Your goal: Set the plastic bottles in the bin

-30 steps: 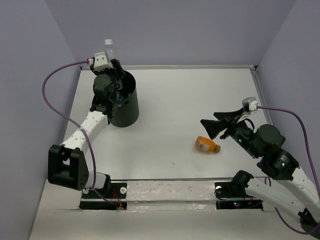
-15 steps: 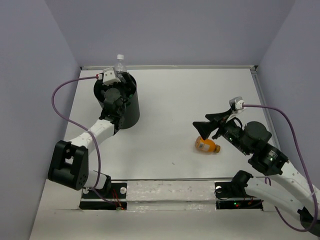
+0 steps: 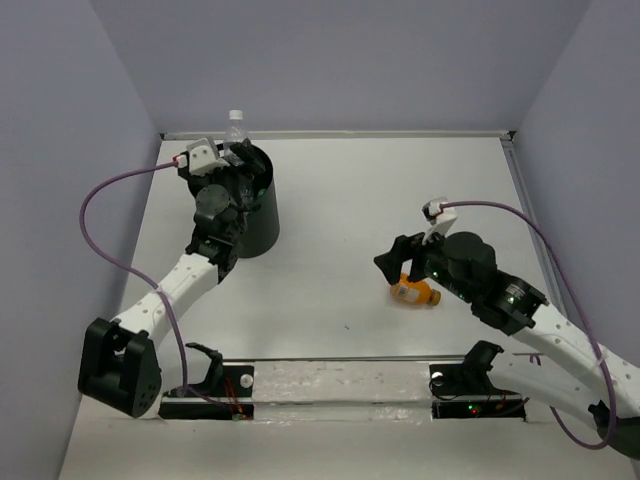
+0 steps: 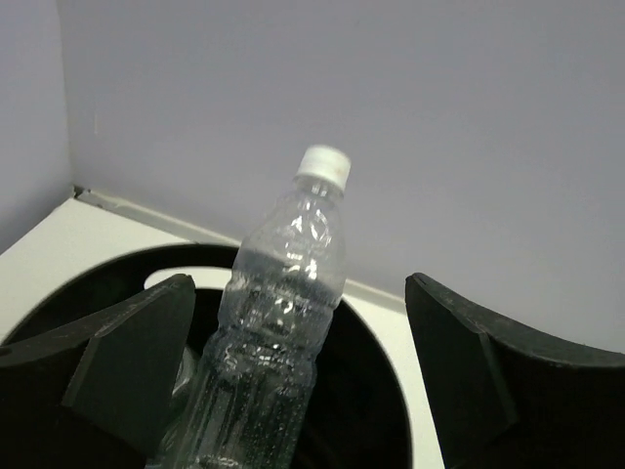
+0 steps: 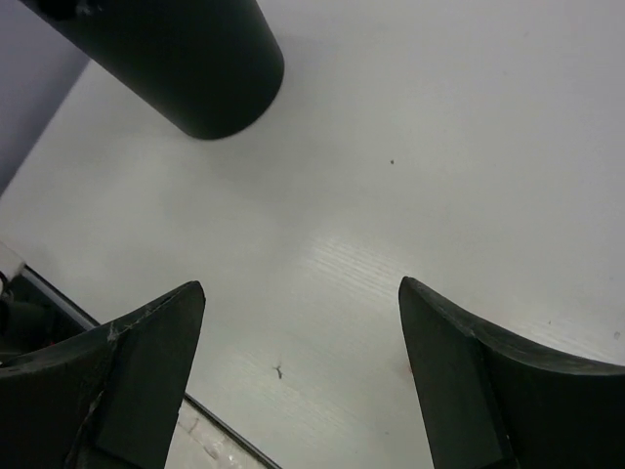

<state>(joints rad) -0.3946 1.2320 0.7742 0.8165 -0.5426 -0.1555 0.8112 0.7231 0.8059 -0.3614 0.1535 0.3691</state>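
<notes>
A clear plastic bottle (image 4: 281, 327) with a white cap stands tilted in the mouth of the black bin (image 4: 93, 283), its neck poking above the rim (image 3: 237, 125). My left gripper (image 4: 293, 381) is open over the bin (image 3: 250, 215), and the bottle stands loose between its wide-apart jaws. An orange plastic bottle (image 3: 416, 292) lies on its side on the white table. My right gripper (image 3: 393, 258) hovers open just above and left of it. In the right wrist view the right gripper (image 5: 303, 376) has only bare table between its fingers, and the orange bottle is out of that view.
The bin (image 5: 186, 59) shows at the top left of the right wrist view. A raised rail (image 3: 340, 133) runs along the table's far edge below the lilac walls. The arm bases and a taped strip (image 3: 340, 380) line the near edge.
My left gripper has opened and let go of the clear bottle, which now stands in the bin. My right arm has swung left and down over the orange bottle.
</notes>
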